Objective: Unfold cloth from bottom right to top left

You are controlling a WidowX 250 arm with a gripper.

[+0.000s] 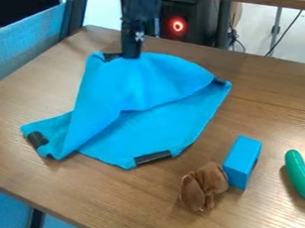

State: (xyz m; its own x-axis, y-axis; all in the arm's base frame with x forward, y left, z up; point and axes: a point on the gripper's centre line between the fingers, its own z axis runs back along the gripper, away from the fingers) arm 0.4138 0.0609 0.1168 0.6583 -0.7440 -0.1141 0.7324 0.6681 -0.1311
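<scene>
Arm (141, 5) above the gripper (132, 54) is cut off by the top edge. Gripper blocks part of a black patch (111, 56) beside it. We can't see under the cloth's (133, 87) folds below it. Dark box (201, 20) behind it: partly hidden. Brown lump (204, 185), lower right of it: we can't identify it.

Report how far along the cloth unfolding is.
Mostly done, it seems: the cloth lies largely spread, its dark patches showing at several edges. In hand: the gripper is down at the cloth's upper edge; whether it grips is unclear. Left: a loose fold crosses the middle and overlaps toward the left corner, so that part likely needs opening and flattening.
</scene>
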